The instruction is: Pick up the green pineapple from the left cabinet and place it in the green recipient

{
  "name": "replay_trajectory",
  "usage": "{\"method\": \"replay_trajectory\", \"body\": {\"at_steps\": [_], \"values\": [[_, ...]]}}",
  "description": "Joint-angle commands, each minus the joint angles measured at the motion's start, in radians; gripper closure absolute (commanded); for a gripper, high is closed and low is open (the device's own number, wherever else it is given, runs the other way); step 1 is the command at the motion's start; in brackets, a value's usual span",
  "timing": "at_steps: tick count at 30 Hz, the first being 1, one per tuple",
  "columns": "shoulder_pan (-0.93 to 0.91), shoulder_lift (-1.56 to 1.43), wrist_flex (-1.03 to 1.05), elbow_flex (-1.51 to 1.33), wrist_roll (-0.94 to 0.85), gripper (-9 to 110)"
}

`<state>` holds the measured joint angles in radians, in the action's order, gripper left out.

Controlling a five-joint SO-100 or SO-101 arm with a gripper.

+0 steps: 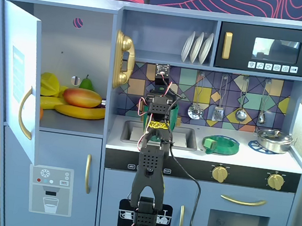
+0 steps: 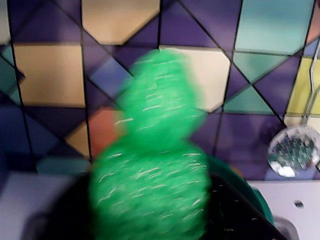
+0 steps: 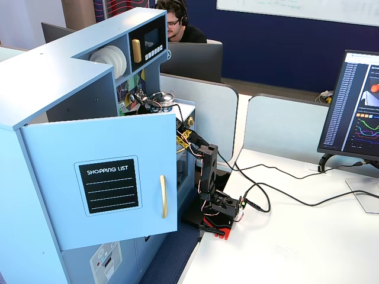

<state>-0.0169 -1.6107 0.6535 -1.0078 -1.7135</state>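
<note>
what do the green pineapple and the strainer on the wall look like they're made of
The green pineapple, held at the tool, looks like moulded plastic, one solid bright green with pale flecks on a bumpy skin; blur leaves the finish uncertain. The strainer looks like shiny metal, silvery with a perforated bowl and bright glints.

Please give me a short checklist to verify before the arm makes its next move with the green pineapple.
1. The green pineapple is in the gripper: ok, it fills the wrist view, blurred.
2. Pineapple out of the left cabinet: ok, only the other fruit remains on its shelf.
3. Cabinet door clear of the arm: ok, it stands open far to the left in a fixed view.
4. The green recipient lies below the pineapple: cannot tell, only a dark green edge shows behind the fruit.
5. Grip secure: cannot tell, the fingers are hidden.
</note>
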Motion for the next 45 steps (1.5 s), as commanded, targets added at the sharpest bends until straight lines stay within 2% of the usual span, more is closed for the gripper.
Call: {"method": "replay_trajectory", "body": {"at_steps": [1,7,11,15,24,29,39,45], "values": [[-0.011,-0.009,0.005,0.066,-0.005,51],[-0.018,-0.031,0.000,0.052,0.025,52],[-0.023,-0.202,0.002,-0.107,0.032,53],[-0.026,-0.512,0.041,-0.387,0.046,54],[0.017,-1.259,0.388,-1.161,0.006,58],[0.003,-1.566,0.431,-1.614,-0.005,58],[0.018,-1.566,0.514,-1.983,0.143,63],[0.020,-1.568,0.793,-1.990,0.206,81]]}}
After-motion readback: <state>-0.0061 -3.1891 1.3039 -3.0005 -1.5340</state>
